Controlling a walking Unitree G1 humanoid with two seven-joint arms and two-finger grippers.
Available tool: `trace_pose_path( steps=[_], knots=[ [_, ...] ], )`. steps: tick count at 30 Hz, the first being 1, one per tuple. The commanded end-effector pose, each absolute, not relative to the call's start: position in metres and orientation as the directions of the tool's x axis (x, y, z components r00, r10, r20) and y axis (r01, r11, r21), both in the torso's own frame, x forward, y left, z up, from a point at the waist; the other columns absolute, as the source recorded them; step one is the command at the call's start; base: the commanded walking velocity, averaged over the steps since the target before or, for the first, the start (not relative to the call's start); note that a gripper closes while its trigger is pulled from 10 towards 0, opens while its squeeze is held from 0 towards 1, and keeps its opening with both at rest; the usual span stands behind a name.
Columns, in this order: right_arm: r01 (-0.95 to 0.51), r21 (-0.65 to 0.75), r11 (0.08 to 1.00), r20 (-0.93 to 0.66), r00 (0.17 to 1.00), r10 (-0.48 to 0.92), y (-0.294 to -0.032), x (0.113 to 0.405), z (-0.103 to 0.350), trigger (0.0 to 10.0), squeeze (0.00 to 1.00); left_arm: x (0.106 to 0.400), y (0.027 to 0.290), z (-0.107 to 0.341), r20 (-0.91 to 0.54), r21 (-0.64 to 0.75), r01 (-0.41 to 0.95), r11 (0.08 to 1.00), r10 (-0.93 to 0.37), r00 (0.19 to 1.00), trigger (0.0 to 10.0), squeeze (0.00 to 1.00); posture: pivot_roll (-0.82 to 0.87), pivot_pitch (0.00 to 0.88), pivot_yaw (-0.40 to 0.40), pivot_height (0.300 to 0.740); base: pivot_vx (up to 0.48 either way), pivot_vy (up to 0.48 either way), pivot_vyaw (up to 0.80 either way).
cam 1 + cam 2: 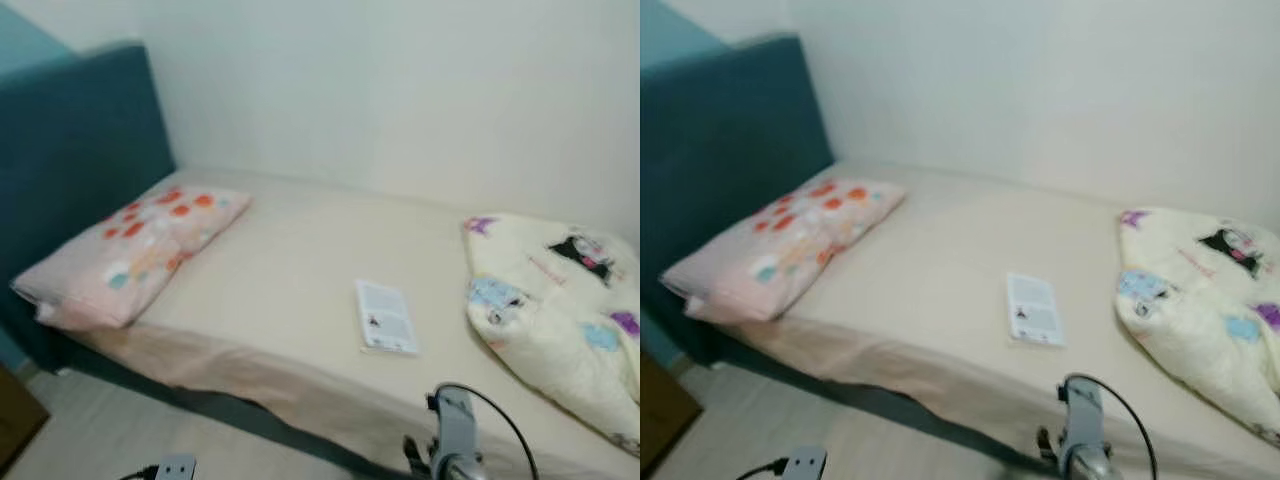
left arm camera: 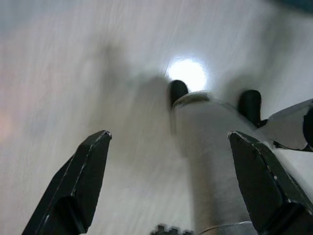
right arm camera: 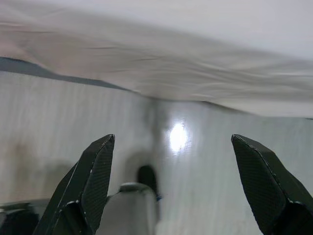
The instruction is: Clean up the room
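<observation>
A bed [image 1: 300, 250] with a cream sheet stands against the wall. A pink pillow [image 1: 135, 250] with orange and teal spots lies at its head on the left. A thin white booklet [image 1: 386, 317] lies flat near the front edge of the mattress. A crumpled cream blanket [image 1: 560, 310] with cartoon prints is bunched at the right end. My right arm [image 1: 455, 435] shows at the lower edge, below the booklet. My left gripper [image 2: 166, 181] hangs open over the pale floor. My right gripper [image 3: 171, 181] is open, low beside the bed's edge.
A dark teal headboard [image 1: 70, 150] rises at the left. The white wall [image 1: 400, 90] runs behind the bed. Pale wood floor [image 1: 120, 440] lies in front, with a brown furniture corner [image 1: 15, 415] at the far left.
</observation>
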State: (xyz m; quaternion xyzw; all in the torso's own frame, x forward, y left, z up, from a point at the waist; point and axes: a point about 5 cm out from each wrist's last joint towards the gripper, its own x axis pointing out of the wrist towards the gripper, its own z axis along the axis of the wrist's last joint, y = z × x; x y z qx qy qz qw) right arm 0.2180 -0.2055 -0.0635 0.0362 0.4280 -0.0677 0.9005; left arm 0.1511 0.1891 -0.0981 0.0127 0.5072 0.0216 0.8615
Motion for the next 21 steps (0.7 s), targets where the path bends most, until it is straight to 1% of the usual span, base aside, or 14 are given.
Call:
trace_pose_path(
  steps=[1, 3, 9, 14, 17, 21],
  knots=[
    [0.146, 0.003, 0.989, -0.77, 0.631, -0.091, -0.206, 0.22, -0.062, 10.0, 0.0, 0.148, 0.19, -0.099, -0.878, 0.046, -0.022, 0.999, 0.051, 0.475, 10.0, 0.0, 0.0, 0.0, -0.017, 0.74, 0.0, -0.39, 0.0],
    [0.143, 0.004, 0.99, -0.77, 0.632, -0.089, -0.206, 0.22, -0.062, 10.0, 0.0, 0.148, 0.19, -0.099, -0.879, 0.044, -0.025, 0.999, 0.051, 0.475, 10.0, 0.0, 0.0, 0.0, -0.018, 0.74, 0.0, -0.39, 0.0],
    [0.136, 0.007, 0.991, -0.77, 0.633, -0.082, -0.205, 0.221, -0.062, 10.0, 0.0, 0.148, 0.195, -0.099, -0.873, 0.043, -0.078, 0.996, 0.075, 0.482, 10.0, 0.0, 0.0, 0.0, -0.019, 0.74, 0.0, 0.0, 0.0],
    [0.134, 0.007, 0.991, -0.77, 0.633, -0.08, -0.204, 0.221, -0.062, 10.0, 0.0, 0.148, 0.197, -0.098, -0.872, 0.047, -0.065, 0.997, 0.072, 0.485, 10.0, 0.0, 0.0, 0.0, -0.02, 0.74, 0.0, 0.0, 0.0],
    [0.143, 0.033, 0.989, -0.759, 0.647, -0.068, -0.203, 0.223, -0.06, 10.0, 0.0, 0.147, 0.199, -0.098, -0.872, 0.055, -0.054, 0.997, 0.075, 0.483, 10.0, 0.0, 0.0, 0.0, -0.021, 0.74, 0.0, 0.0, 0.0],
    [0.142, 0.049, 0.989, -0.749, 0.66, -0.058, -0.202, 0.226, -0.059, 10.0, 0.0, 0.146, 0.2, -0.098, -0.872, 0.06, -0.05, 0.997, 0.077, 0.483, 10.0, 0.0, 0.0, 0.0, -0.02, 0.74, 0.357, 0.0, 0.0]
  ],
)
